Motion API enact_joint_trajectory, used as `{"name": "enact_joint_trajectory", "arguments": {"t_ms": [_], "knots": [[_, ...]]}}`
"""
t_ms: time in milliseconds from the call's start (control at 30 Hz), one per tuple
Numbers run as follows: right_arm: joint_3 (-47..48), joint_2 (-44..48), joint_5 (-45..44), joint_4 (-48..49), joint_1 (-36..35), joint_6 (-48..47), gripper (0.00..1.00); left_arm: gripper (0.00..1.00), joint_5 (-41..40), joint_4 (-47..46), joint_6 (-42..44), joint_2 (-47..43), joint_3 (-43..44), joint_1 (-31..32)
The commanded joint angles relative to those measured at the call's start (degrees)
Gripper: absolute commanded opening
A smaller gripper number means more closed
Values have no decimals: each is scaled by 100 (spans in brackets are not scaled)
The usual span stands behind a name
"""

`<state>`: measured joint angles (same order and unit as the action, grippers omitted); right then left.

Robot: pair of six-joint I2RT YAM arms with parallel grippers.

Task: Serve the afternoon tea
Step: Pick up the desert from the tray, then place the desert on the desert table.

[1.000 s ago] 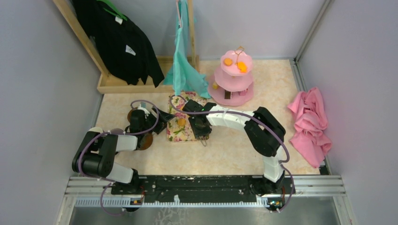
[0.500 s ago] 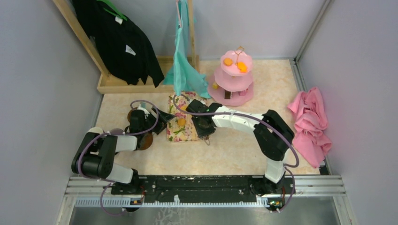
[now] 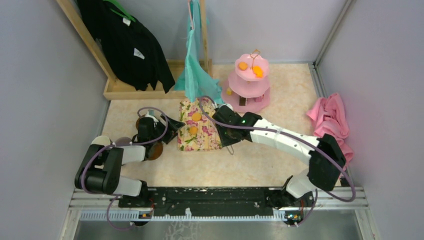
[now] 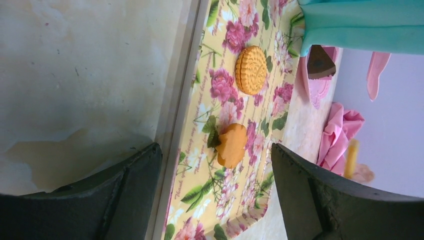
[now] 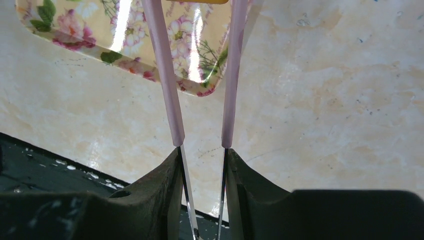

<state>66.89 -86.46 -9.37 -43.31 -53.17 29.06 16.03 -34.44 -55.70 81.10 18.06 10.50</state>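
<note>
The pink three-tier stand [image 3: 248, 85] stands at the back with orange snacks [image 3: 243, 65] on its top tier. A floral tray [image 3: 206, 142] holds a round orange cookie [image 3: 197, 116] [image 4: 251, 70] and a flower-shaped orange snack [image 3: 193, 130] [image 4: 231, 145]. My left gripper [image 3: 169, 129] [image 4: 215, 200] is open and empty, low at the tray's left edge. My right gripper [image 3: 228, 136] [image 5: 202, 150] is shut on pink-handled tongs [image 5: 172, 100] at the tray's near right corner. A yellow sliver [image 5: 215, 1] shows between the tong arms at the frame's top edge. A brown saucer [image 3: 156, 151] lies beside my left arm; the mugs are hidden.
A crumpled pink cloth [image 3: 331, 131] lies at the right wall. A teal cloth [image 3: 196, 75] hangs down to the tray's far end, and black clothes [image 3: 127, 45] hang on a wooden rack [image 3: 125, 90] at the back left. The black rail [image 3: 215, 195] runs along the near edge.
My right arm has swung out to the right and its gripper with the tongs has shifted right off the tray. The round cookie on the tray now shows. The left arm has not moved.
</note>
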Motion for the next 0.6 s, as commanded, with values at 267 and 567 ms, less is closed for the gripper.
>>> {"name": "enact_joint_trajectory", "arguments": {"t_ms": [267,567], "knots": [[-83,1438,-950,-573,152,339,8,86,-186,358,80,-289,99,-18],[-103,1241,-803,-183,895,61,8,86,-140,325,126,-155,200,-22]]}}
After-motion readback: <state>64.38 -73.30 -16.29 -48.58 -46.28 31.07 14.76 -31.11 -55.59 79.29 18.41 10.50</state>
